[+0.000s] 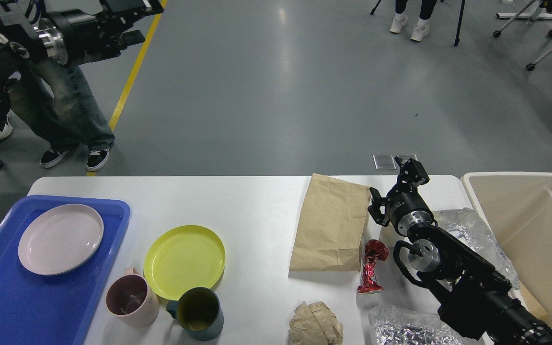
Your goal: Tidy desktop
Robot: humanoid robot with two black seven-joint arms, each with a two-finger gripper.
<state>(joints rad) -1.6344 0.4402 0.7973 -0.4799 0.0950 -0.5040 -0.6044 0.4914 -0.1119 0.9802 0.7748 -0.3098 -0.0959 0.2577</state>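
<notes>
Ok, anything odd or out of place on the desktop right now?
Yes. Litter sits loose on the right of the desktop: a flat brown paper bag, a crumpled paper ball, a red foil wrapper and crinkled clear plastic, none yet in the beige bin.

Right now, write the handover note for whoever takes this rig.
Left gripper: raised high at far left, holding nothing; open or shut unclear.
Right gripper: by the paper bag, open, empty.
Done: pink plate sits in the blue tray.
Left on the desktop: yellow plate, pink mug, teal mug, paper bag, red wrapper, paper ball, two foil pieces.
Bin: looks nearly empty.
</notes>
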